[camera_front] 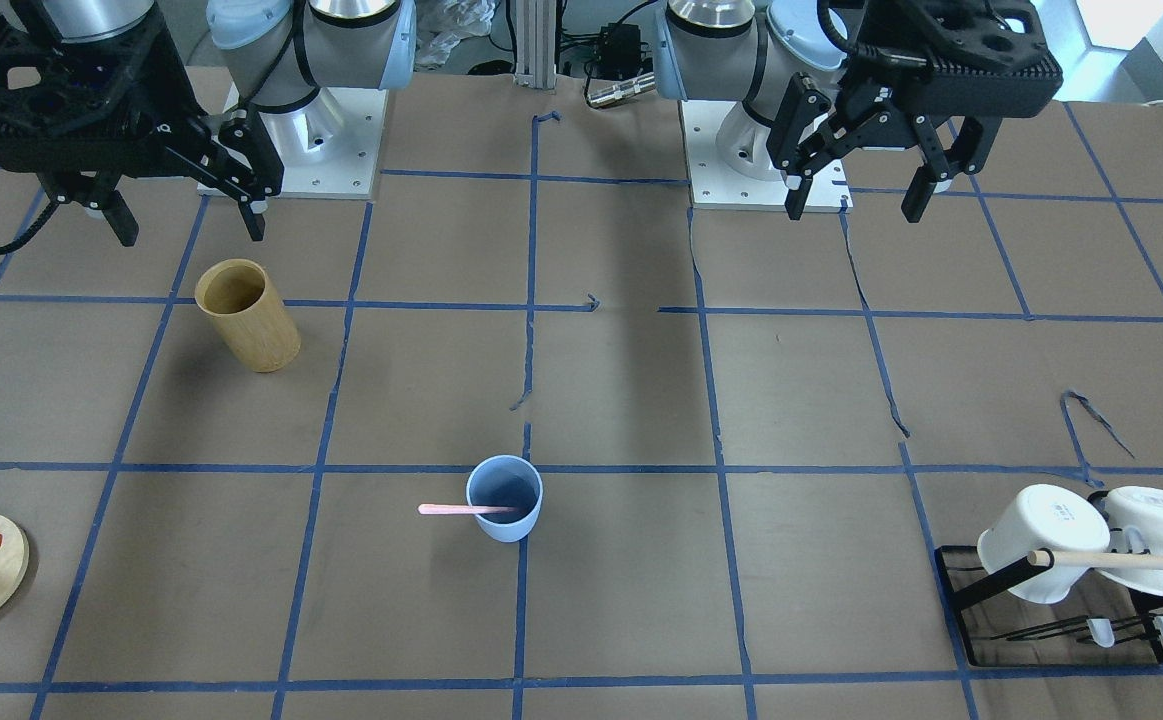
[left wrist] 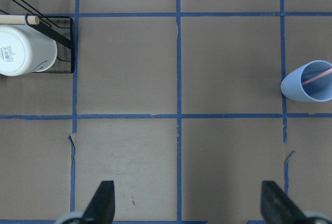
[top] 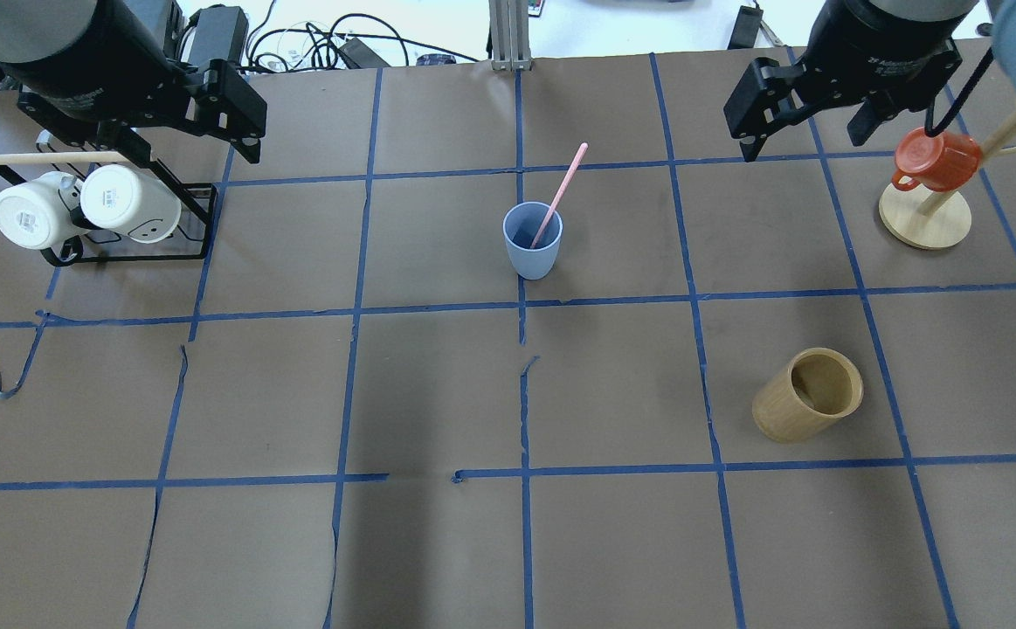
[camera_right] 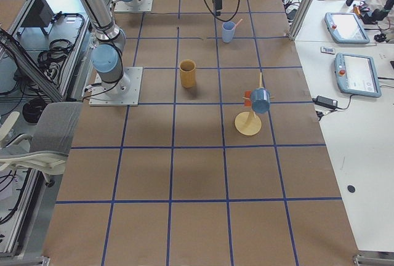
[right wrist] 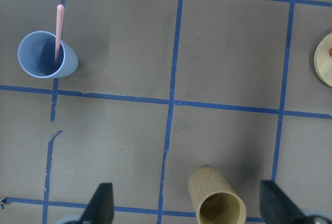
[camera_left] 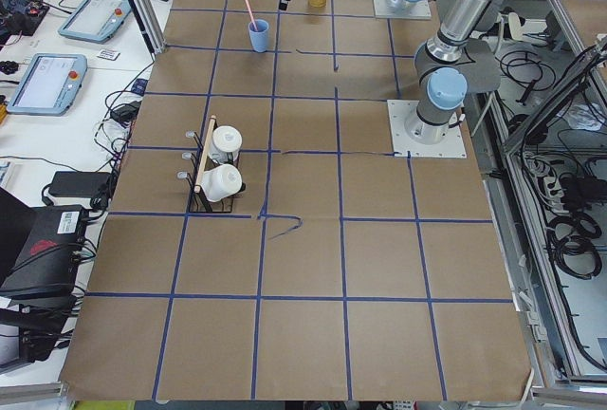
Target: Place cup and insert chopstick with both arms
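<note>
The light-blue cup (top: 532, 245) stands upright at the table's middle, toward the far side in the overhead view. The pale-pink chopstick (top: 564, 188) rests in it, leaning over the rim. The front-facing view shows the same cup (camera_front: 506, 500) and chopstick (camera_front: 451, 509). My left gripper (left wrist: 189, 206) is open and empty, high above the table. The cup (left wrist: 308, 81) lies far off at the right edge of its wrist view. My right gripper (right wrist: 187, 206) is also open and empty, well clear of the cup (right wrist: 46, 55). Both grippers hover over the table, left gripper (camera_front: 853, 213) and right gripper (camera_front: 191, 230).
A tan bamboo cylinder (top: 809, 395) stands on the right side. An orange mug (top: 936, 157) hangs on a wooden stand (top: 922, 223) at the far right. Two white mugs (top: 127, 203) sit on a black rack (camera_front: 953, 600) with a wooden dowel at the far left.
</note>
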You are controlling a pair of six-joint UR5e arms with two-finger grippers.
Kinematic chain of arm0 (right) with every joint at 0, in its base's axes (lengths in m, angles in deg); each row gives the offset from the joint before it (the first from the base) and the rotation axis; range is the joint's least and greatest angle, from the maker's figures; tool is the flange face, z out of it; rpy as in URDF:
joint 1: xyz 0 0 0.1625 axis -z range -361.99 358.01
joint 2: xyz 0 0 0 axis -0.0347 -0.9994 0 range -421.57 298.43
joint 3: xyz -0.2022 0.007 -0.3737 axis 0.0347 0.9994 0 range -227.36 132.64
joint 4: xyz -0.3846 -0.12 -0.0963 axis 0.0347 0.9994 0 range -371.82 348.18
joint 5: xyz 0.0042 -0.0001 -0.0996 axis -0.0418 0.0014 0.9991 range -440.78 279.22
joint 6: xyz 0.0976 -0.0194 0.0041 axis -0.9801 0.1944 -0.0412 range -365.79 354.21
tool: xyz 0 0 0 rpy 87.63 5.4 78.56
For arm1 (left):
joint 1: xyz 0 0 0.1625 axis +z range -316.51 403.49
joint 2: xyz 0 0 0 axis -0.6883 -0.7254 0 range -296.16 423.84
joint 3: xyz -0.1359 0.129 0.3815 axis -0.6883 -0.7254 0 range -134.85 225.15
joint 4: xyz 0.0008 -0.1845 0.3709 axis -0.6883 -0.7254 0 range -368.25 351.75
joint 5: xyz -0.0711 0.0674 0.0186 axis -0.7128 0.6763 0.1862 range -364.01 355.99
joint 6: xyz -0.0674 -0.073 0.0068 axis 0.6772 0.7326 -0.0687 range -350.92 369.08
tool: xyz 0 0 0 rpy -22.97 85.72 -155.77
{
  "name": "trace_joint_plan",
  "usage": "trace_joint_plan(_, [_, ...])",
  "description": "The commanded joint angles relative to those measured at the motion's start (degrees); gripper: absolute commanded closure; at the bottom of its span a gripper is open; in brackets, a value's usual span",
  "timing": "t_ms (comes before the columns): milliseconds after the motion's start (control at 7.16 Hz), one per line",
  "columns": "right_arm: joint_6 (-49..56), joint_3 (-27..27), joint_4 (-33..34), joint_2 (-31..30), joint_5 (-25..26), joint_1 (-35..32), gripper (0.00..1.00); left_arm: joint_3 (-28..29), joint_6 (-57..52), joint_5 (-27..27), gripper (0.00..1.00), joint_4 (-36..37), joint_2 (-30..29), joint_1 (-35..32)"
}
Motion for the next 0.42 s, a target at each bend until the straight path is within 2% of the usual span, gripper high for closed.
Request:
trace_joint_plan(0, [-0.02, 0.0, 0.08, -0.11, 0.1, -0.08, 0.0, -0.04, 0.0, 0.05, 0.0, 0.02, 0.04, 0.01])
trace_joint_plan(279, [0.07, 0.0, -0.01, -0.02, -0.6, 0.0, 0.0, -0.04, 0.0, 0.05, 0.0, -0.07, 0.13, -0.08])
